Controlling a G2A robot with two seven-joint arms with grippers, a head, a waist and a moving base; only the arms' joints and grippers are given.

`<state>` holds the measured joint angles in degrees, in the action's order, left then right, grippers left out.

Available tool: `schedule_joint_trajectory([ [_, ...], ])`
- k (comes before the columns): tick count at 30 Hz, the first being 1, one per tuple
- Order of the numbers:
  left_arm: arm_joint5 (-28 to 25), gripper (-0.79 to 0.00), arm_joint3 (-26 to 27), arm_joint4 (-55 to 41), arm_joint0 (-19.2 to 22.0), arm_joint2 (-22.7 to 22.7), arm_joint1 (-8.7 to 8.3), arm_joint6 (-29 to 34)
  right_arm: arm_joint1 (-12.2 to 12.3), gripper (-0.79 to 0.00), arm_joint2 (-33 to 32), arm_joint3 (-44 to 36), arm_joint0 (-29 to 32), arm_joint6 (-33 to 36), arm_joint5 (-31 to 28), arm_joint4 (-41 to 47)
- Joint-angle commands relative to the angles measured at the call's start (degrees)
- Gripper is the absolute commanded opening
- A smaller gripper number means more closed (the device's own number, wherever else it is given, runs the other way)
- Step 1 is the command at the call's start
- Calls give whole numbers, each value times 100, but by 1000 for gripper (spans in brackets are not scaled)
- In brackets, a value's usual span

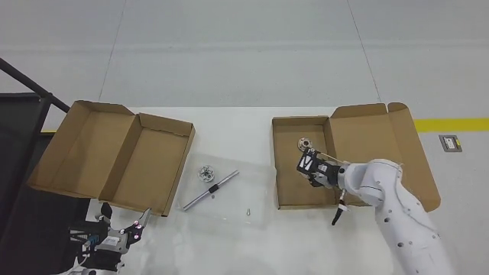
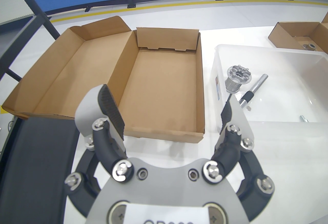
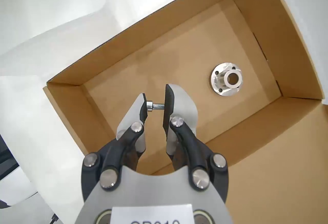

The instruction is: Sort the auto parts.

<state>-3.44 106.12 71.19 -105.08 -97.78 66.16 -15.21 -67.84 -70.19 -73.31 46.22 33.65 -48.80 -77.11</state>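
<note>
While over the right box (image 3: 159,55), the right gripper (image 3: 155,104) pinches a bolt (image 3: 149,105) end to end.
Light, slick steel (a pivot risk), seemingly off the floor; better held across its shank. Left gripper (image 2: 169,104) gapes wide.

A metal rod (image 1: 210,190) lies slantwise in a translucent bin on the white table (image 1: 229,244). A toothed round hub (image 1: 205,173) sits just beyond the rod's middle, on its far side. A small metal piece (image 1: 250,212) lies near the rod on its right, apart from it. Left of the rod stands an open cardboard box (image 1: 149,164) with its lid folded outward. The left gripper (image 1: 126,212) hangs at that box's near edge, fingers spread. Right of the rod, well apart, a second open box (image 1: 290,191) holds a flanged ring (image 1: 305,143) at its far end. The right gripper (image 1: 309,163), on a white arm (image 1: 390,198), is over this box's floor, just nearer than the ring.
</note>
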Motion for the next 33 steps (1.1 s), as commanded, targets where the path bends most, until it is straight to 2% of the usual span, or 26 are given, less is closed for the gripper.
schedule_joint_trajectory([
  [1, 0, 0, 0, 0, 0, 0, 0, 0, -12, -785, 76, 298, -128, -24, -14, 9],
  [13, 0, 0, 0, 0, 0, 0, 0, 0, -142, -785, 708, 1425, -783, -353, 19, -159],
  [14, 0, 0, 0, 0, 0, 0, 0, 0, -149, -739, 738, 1492, -815, -391, 23, -169],
  [15, 0, 0, 0, 0, 0, 0, 0, 0, -154, -643, 766, 1556, -845, -429, 20, -179],
  [20, 0, 0, 0, 0, 0, 0, 0, 0, -173, -634, 872, 1803, -965, -593, 6, -207],
  [22, 0, 0, 0, 0, 0, 0, 0, 0, -176, -600, 902, 1863, -998, -643, 2, -221],
  [23, 0, 0, 0, 0, 0, 0, 0, 0, -176, -554, 914, 1888, -1011, -665, 0, -228],
  [27, 0, 0, 0, 0, 0, 0, 0, 0, -168, -502, 941, 1932, -1029, -764, -11, -257],
  [33, 0, 0, 0, 0, 0, 0, 0, 0, -136, -471, 927, 1763, -961, -840, 74, -296],
])
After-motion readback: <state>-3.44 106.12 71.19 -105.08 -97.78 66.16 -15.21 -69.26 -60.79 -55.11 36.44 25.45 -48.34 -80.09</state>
